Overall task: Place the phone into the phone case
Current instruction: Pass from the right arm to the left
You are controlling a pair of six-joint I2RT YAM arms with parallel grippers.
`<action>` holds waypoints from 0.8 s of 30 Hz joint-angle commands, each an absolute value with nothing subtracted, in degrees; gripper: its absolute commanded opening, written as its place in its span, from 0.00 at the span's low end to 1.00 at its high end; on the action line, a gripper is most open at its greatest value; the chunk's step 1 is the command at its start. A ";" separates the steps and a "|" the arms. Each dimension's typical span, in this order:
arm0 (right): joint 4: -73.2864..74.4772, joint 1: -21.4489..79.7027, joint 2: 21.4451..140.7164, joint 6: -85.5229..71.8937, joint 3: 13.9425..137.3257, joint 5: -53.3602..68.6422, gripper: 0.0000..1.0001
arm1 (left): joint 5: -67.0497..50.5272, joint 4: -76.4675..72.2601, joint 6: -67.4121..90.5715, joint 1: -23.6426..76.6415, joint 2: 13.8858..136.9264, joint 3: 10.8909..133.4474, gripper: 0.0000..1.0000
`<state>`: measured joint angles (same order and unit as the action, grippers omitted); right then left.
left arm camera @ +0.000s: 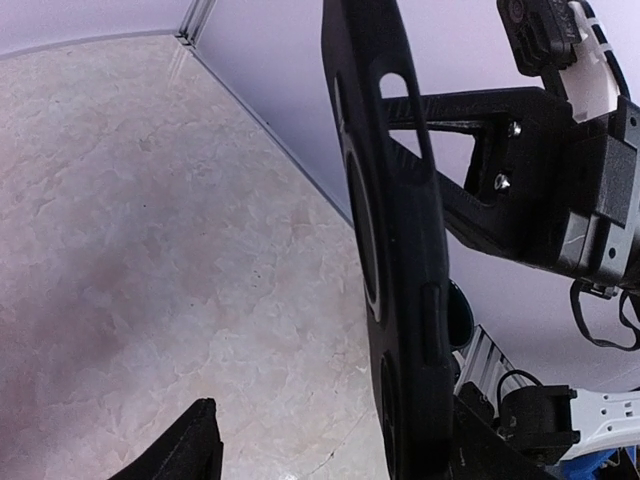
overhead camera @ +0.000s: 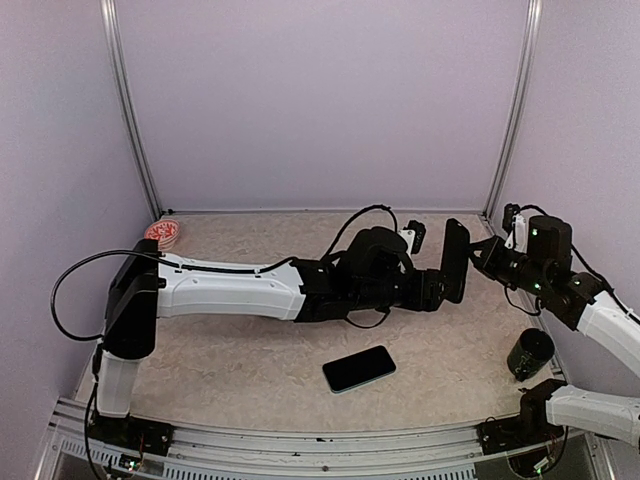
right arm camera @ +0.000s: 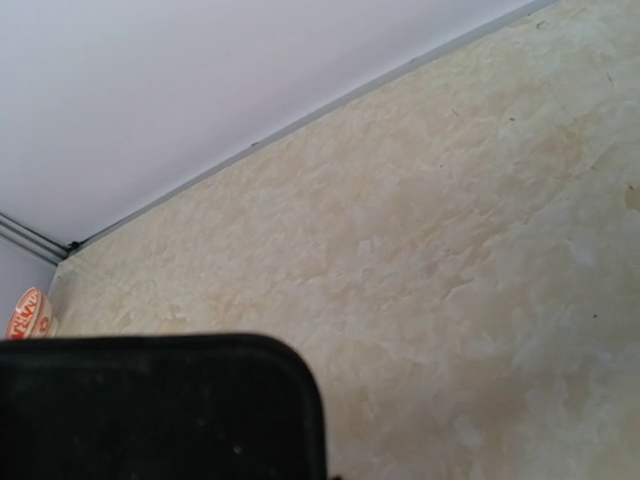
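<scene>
The black phone case [overhead camera: 456, 260] hangs upright above the table's right side, with my right gripper [overhead camera: 480, 258] shut on its far edge. In the left wrist view the phone case [left arm camera: 400, 250] shows edge-on, its camera cutout at the top, pinched by the right gripper's fingers [left arm camera: 500, 165]. My left gripper [left arm camera: 340, 430] stands open around the case's lower end; one finger [left arm camera: 185, 445] is well clear of it and the other side lies close against it. The right wrist view shows only the phone case's corner [right arm camera: 160, 410]. The phone [overhead camera: 359, 369] lies flat, screen up, near the table's front.
A black cup [overhead camera: 529, 353] stands at the right front by the right arm's base. A red-and-white round lid [overhead camera: 162, 233] lies at the back left corner, and shows again as the lid [right arm camera: 25, 312] at the right wrist view's left edge.
</scene>
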<state>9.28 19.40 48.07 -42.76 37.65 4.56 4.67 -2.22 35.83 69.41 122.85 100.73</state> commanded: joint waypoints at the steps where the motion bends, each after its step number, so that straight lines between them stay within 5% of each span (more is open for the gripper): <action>1: 8.01 20.04 48.12 -41.84 37.51 3.48 0.00 | 2.27 -1.67 37.14 69.44 123.97 102.35 0.68; 24: 4.59 21.17 49.85 -41.77 33.31 3.39 0.00 | 1.88 -2.07 38.83 68.73 126.69 103.65 0.20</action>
<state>7.22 20.16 49.41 -42.06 33.89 3.79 1.91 -1.96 38.65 69.08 125.29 101.84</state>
